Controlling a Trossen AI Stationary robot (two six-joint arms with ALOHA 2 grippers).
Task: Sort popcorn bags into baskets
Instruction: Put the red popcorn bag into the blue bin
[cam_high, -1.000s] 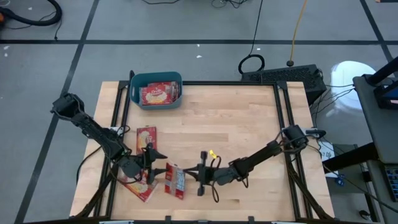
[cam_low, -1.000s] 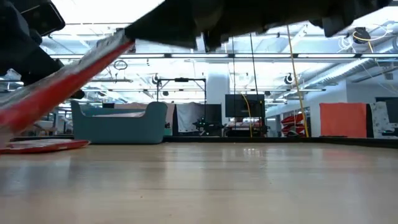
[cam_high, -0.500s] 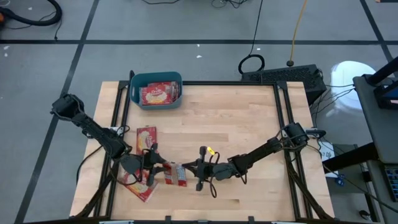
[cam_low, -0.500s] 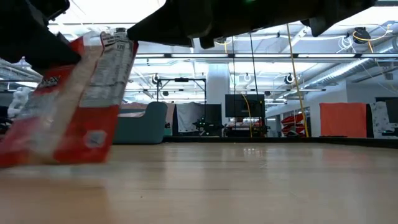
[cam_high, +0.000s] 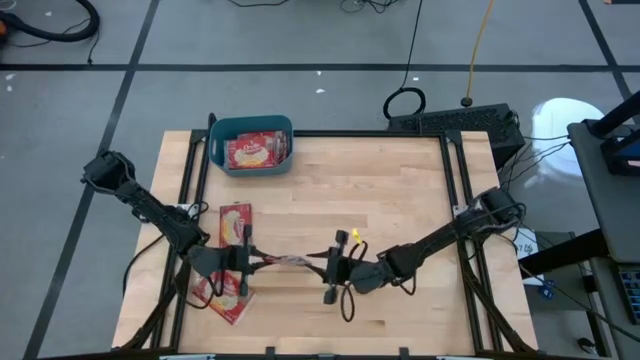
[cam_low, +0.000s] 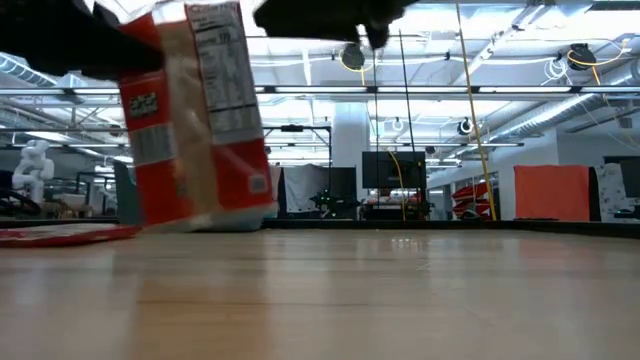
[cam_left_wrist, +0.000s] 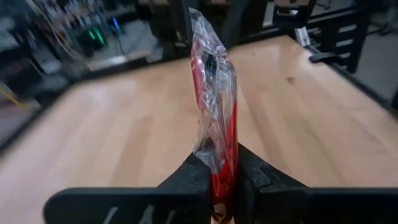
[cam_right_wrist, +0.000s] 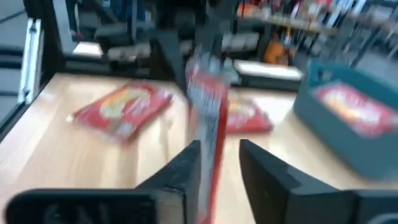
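Note:
One red popcorn bag (cam_high: 288, 261) hangs on edge between my two grippers near the table's front, with its printed face (cam_low: 195, 110) showing in the low view. My left gripper (cam_high: 252, 262) is shut on its left end. My right gripper (cam_high: 318, 264) is open, and its fingers stand on either side of the bag's right end (cam_right_wrist: 208, 93). Another bag (cam_high: 235, 220) lies flat on the table, and one more (cam_high: 222, 295) lies under my left arm. The teal basket (cam_high: 215, 150) stands at the far left with bags (cam_high: 255, 150) inside. My left gripper pinches the bag's end edge (cam_left_wrist: 217, 163) between its two fingers, coming level from the table's left, along the bag. The bag stands on edge, stretches away from the fingers toward the right, and hangs clear of the table. My right gripper: I cannot tell whether a finger (cam_right_wrist: 189, 162) touches the bag.
Two bags (cam_right_wrist: 124, 106) (cam_right_wrist: 245, 115) lie flat behind the held one in the right wrist view, with the basket (cam_right_wrist: 311, 106) beyond them. Bare wood stretches over the table's middle and right (cam_high: 400, 200). Black rails (cam_high: 190, 180) frame the table's edges.
My left gripper has shut on the bag's left end. The bag, which leaned low by the table's front a second ago, has been raised, turned up on edge, and carried a little toward the far edge. My right gripper has drawn back slightly toward the table's right edge.

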